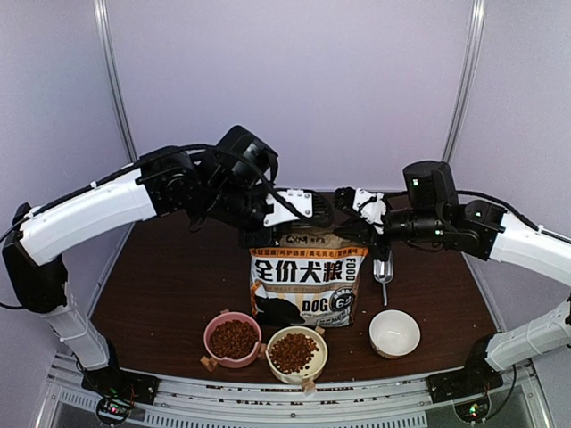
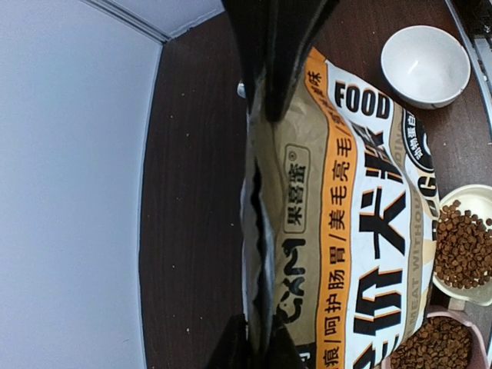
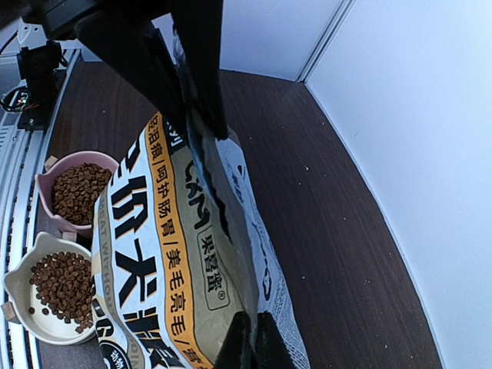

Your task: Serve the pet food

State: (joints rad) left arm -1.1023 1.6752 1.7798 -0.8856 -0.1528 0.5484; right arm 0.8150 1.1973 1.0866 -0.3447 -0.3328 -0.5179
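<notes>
The left claw [image 1: 314,207] is slightly open around the bag [image 1: 306,281] top and the right claw pinches it; uneven pulling could tip it, spilling pet food [image 1: 234,338] across the counter [image 1: 169,276]

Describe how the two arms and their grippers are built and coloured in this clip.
Both arms have white link shells with black joint housings and black cables along them. The left gripper and right gripper have white bodies with black markings and black fingers. Small green lights glow on the right arm.
</notes>
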